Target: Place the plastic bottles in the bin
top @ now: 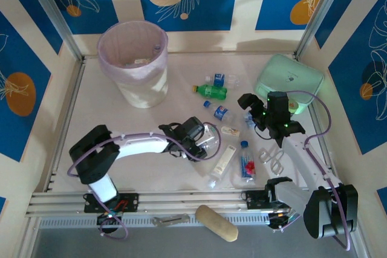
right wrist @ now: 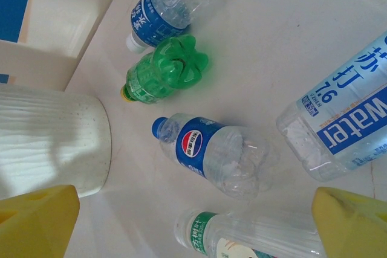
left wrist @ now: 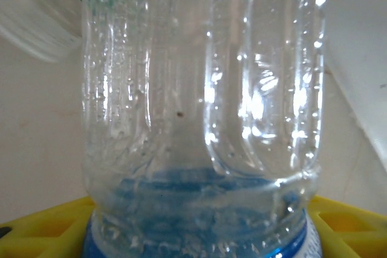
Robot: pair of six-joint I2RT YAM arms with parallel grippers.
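Left gripper (top: 207, 141) around clear blue-labelled bottle (left wrist: 205, 119), grip unclear, its ends cut off, right gripper (right wrist: 193, 209) wide over Pepsi bottle (right wrist: 208, 149), green bottle (right wrist: 163, 70) upper centre.

Robot test booth, lab-like.
Walled by blue leaf-print panels (top: 211, 4) on metal posts (top: 51, 13), fitted with arms (top: 142, 144) bolted to rails (top: 181, 200) at worktop (top: 91, 107) edge.
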